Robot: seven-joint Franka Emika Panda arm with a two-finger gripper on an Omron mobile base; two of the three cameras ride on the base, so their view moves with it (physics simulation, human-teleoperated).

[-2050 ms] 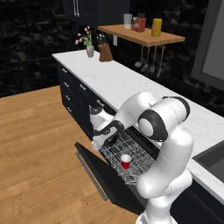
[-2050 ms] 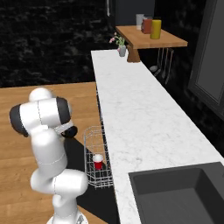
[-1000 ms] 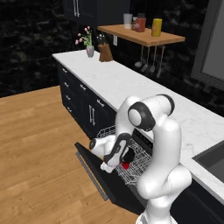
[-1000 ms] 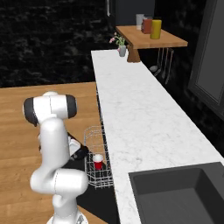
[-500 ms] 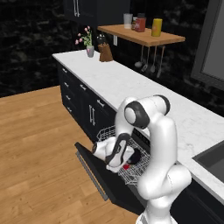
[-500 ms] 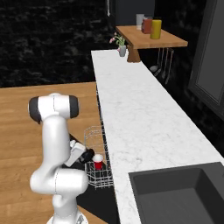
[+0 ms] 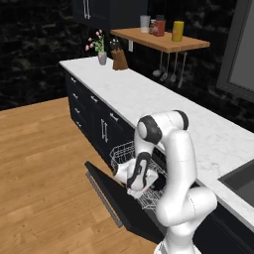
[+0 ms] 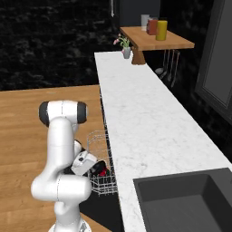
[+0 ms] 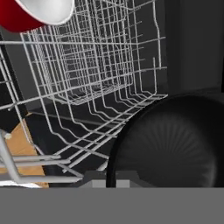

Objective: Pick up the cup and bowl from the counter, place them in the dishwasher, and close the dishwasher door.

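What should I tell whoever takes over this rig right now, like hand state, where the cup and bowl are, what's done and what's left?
Hand: down inside the white wire rack of the black built-in dishwasher; whether it is open or shut cannot be told. The shallow round black bowl sits right in front of it, in the rack; whether it is released is unclear.
Small red tapered cup with white inside: already in the rack, near the bowl.
Done: both are off the white marble counter; cup loaded.
Left: confirm the bowl is let go, withdraw the arm, lift the flat black drop-down door, now partly open.
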